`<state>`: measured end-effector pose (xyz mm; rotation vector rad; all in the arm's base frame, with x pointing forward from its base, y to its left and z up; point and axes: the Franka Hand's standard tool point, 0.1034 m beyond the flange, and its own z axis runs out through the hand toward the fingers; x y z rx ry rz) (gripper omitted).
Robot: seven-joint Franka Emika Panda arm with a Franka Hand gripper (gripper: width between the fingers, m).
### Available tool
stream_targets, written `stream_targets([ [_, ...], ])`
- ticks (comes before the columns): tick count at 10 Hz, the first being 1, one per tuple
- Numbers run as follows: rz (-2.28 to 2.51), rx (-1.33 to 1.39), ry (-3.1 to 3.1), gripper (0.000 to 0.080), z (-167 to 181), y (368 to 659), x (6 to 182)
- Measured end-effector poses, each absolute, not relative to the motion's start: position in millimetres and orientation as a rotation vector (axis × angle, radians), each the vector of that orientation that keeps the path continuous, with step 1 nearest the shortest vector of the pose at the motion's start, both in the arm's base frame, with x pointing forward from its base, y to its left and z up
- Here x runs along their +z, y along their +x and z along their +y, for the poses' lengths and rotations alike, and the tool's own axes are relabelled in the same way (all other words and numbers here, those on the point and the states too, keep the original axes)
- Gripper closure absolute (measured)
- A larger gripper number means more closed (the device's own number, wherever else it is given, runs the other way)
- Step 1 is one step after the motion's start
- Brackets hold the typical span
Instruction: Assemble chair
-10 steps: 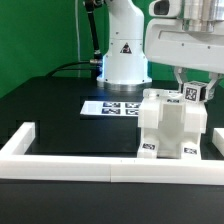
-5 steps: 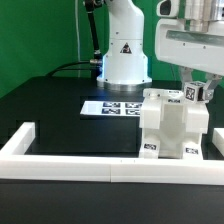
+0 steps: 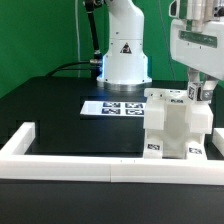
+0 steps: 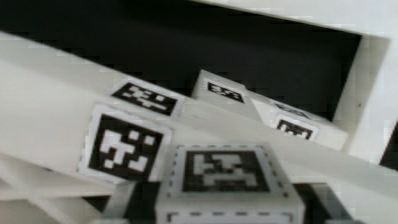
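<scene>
You have the chair (image 3: 168, 128) mostly joined into one blocky body at four o'clock in the exterior view, and the gripper (image 3: 199, 93) is clamped on a small tagged piece (image 3: 192, 94) at its top, which seems not yet seated.

Black tabletop (image 3: 40, 105) carries: marker board (image 3: 115, 107) at ctr, chair (image 3: 172, 125) next to it, border rail (image 3: 70, 167) along near edge, robot base (image 3: 123, 62) at far edge.

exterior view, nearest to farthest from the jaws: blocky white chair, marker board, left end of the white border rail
1. blocky white plastic chair structure, at the jaws, exterior view's right
2. thin flat white marker board, farther back, to the left
3. left end of the long low white border rail, far left, front
</scene>
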<state>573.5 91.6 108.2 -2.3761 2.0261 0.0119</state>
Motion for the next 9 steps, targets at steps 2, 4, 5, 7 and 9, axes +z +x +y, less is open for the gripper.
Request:
stream_targets([
  [2,2.172,0.02,-2.239,0.0524,94.2,573.1,108.1],
  [4,2.125,0.019,-2.284,0.0521,94.4,573.0,107.9],
  [5,2.097,0.019,-2.31,0.0286,94.4,572.9,107.8],
  [7,1.944,0.017,-2.439,0.0179,94.4,572.9,107.8],
  [9,1.738,0.012,-2.593,0.0156,94.3,572.9,107.9],
])
